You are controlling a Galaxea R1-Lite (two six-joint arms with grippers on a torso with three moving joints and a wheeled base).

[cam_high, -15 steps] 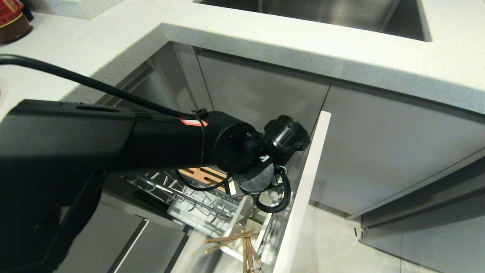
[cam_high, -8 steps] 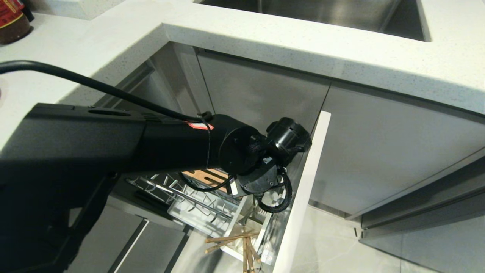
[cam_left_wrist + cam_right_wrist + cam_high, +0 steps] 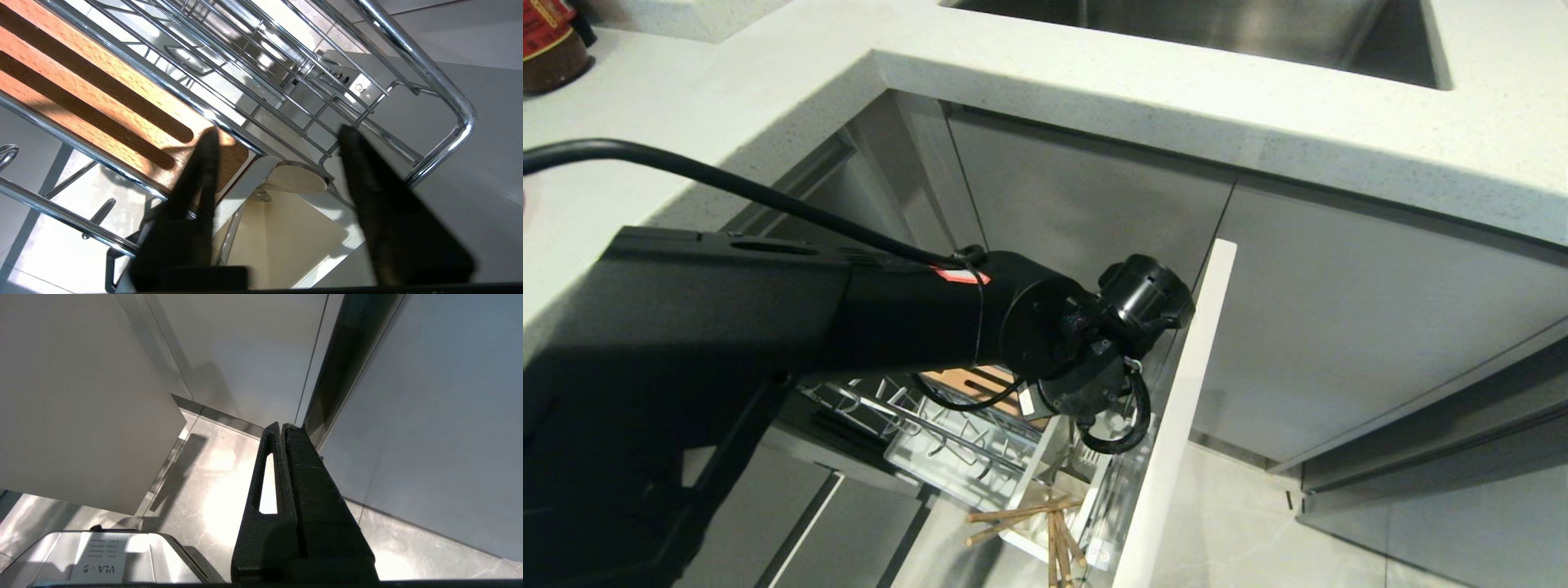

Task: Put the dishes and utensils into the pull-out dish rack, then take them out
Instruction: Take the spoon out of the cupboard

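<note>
Below left hand point(image 3: 276, 134): cutlery cup point(image 3: 286, 179), w/ fingers apart.

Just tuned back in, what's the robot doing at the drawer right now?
The left arm is reaching down into the pull-out dish rack, its left gripper hovering above the white cutlery cup, next to the slotted wooden strip. The fingers are apart with nothing between them. The chopsticks lie at the near end of the rack. The right gripper hangs idle over the floor, shut and empty.
</note>
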